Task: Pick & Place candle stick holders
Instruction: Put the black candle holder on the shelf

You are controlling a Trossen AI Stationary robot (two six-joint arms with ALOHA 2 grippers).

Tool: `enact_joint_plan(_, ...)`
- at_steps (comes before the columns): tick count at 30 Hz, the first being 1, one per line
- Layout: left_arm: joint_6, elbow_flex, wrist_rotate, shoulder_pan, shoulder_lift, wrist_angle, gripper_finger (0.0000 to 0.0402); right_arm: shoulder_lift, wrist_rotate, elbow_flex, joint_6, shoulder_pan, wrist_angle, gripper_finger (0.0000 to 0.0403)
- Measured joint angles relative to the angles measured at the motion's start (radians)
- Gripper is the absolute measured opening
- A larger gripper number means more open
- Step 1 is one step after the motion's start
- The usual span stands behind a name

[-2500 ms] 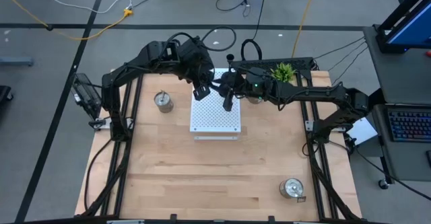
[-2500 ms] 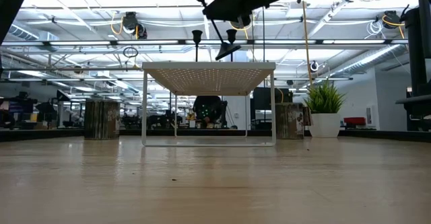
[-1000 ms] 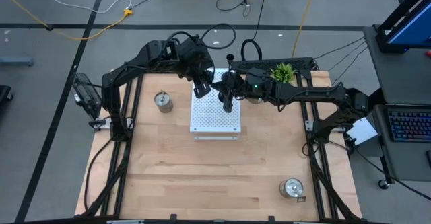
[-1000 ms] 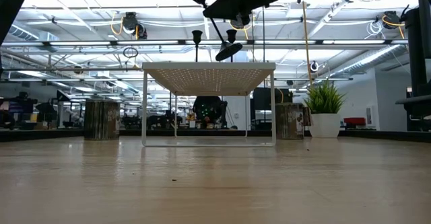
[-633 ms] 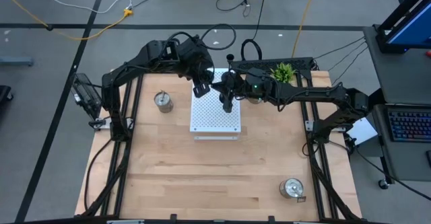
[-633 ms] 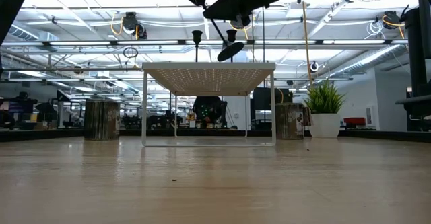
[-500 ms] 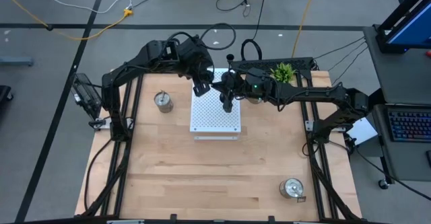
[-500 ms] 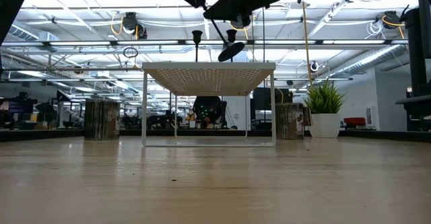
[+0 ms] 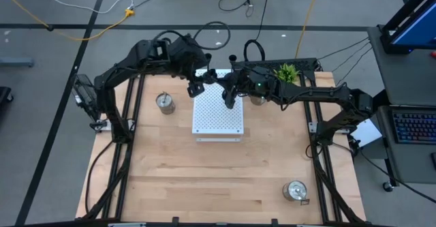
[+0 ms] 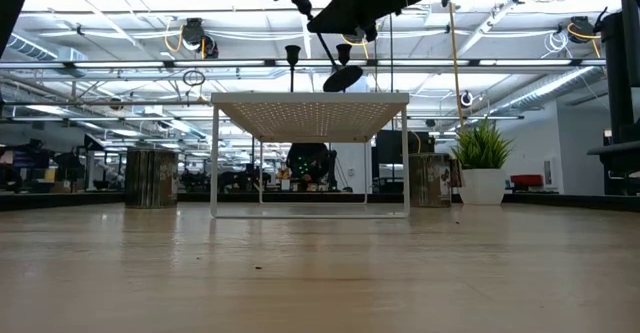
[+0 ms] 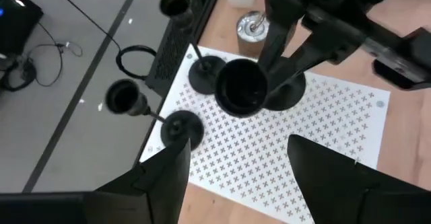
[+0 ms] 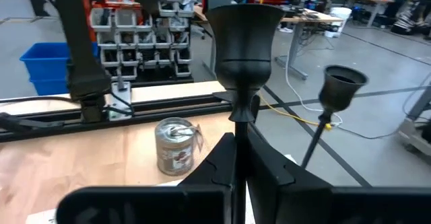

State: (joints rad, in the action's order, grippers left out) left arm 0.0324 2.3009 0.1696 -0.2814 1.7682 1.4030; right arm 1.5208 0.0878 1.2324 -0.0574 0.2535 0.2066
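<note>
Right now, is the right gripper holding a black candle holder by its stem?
Yes: in the right wrist view the right gripper has its fingers closed on the thin stem of a black candle holder, cup pointing up.

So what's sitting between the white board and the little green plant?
A silver holder stands on the wood between the white board and the plant; the left wrist view shows it best.

matt black holder (image 12: 242, 56), wood table (image 9: 204, 179), perforated board (image 9: 218, 114)
</note>
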Motion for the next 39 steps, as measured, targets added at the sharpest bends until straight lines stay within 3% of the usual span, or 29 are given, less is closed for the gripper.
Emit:
enact_joint_plan(11,0.034,0.000,0.025,-0.045,-0.078,0.065,0.0255,0.000,-0.003,0.000,0.022,-0.003,0.014,0.0007)
enact_joint_plan(17,0.006,0.000,0.094,-0.116,-0.130,0.143,0.0255,0.000,-0.006,0.000,0.043,-0.006,0.108,0.0007)
enact_joint_plan(23,0.035,-0.030,-0.019,-0.219,-0.193,0.166,0.0255,0.017,-0.005,-0.016,0.049,-0.006,0.258,0.0007)
enact_joint_plan(27,0.065,-0.126,-0.108,-0.269,-0.246,0.122,0.0255,0.021,0.039,-0.088,0.053,-0.006,0.366,0.0007)
enact_joint_plan(34,0.103,-0.422,-0.208,-0.340,-0.394,-0.108,0.0255,0.019,0.100,-0.226,0.115,-0.006,0.622,0.0007)
enact_joint_plan(39,0.162,-0.623,-0.311,-0.380,-0.493,-0.255,0.0255,0.020,0.150,-0.289,0.125,-0.010,0.674,0.0009)
